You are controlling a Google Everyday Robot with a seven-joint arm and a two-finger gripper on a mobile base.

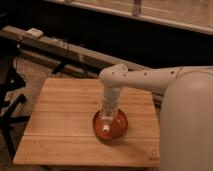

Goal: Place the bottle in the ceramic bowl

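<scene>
lab-like: end effector (107,122) over wooden table (60,120).

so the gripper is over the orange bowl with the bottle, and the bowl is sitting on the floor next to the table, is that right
Not quite. The ceramic bowl sits on the wooden table, not the floor, as the camera view shows. The gripper is indeed over it with the bottle.

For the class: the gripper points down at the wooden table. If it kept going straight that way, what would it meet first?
Most likely the ceramic bowl. The gripper hangs directly above it, with the bottle at its tip, so the bottle's cap would probably touch the bowl's inside first. The wooden table lies beneath the bowl. Exact height above the bowl is unclear.
</scene>
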